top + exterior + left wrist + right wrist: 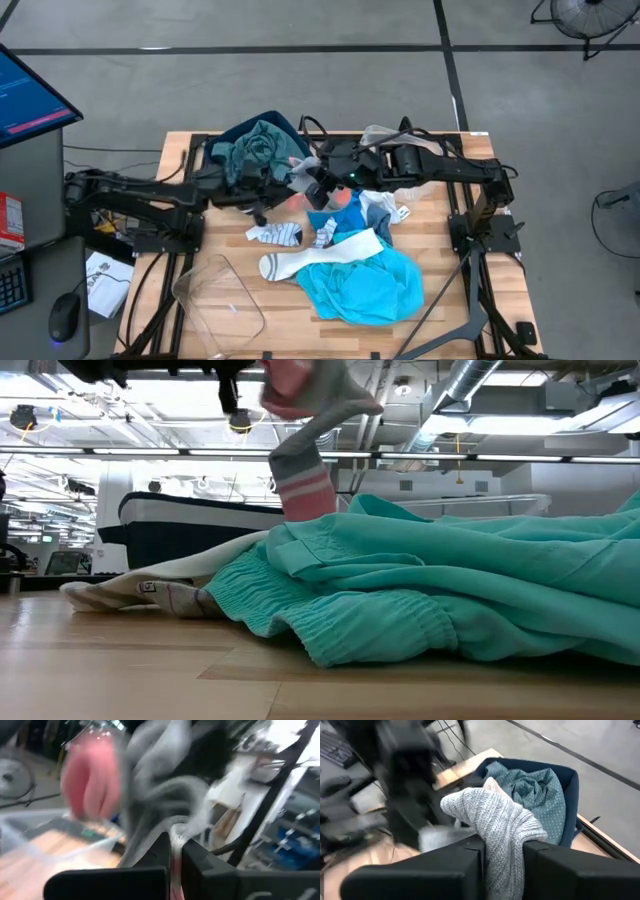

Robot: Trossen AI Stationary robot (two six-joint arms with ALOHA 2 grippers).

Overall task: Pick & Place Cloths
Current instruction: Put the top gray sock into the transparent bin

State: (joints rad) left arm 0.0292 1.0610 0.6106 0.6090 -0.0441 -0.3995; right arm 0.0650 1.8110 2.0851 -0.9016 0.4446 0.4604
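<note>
A grey-and-coral sock (300,172) hangs in the air between my two grippers, over the table's middle near the dark blue bin (262,128). The bin holds the teal-green polka-dot shirt (255,148). In the low view the sock (300,470) dangles above the turquoise top (460,590). My left gripper (268,197) reaches in from the left and my right gripper (318,188) from the right; each is shut on the sock. White socks (300,262) and a blue top (372,215) lie on the table. My left gripper (175,865) pinches a fold of the sock's grey knit (176,832) between its two fingers; the sock's coral part (92,780) bulges beyond them, clear of the table. My right gripper (502,870) pinches the sock's grey knitted end (502,840) between its two fingers. The cloth bunches up in front of the fingers, lifted clear.
A clear plastic tub (220,295) sits at the table's near left corner. The turquoise top (365,285) and socks (275,235) cover the near middle. The dark blue bin (570,785) stands at the far edge. A monitor and keyboard stand left of the table.
</note>
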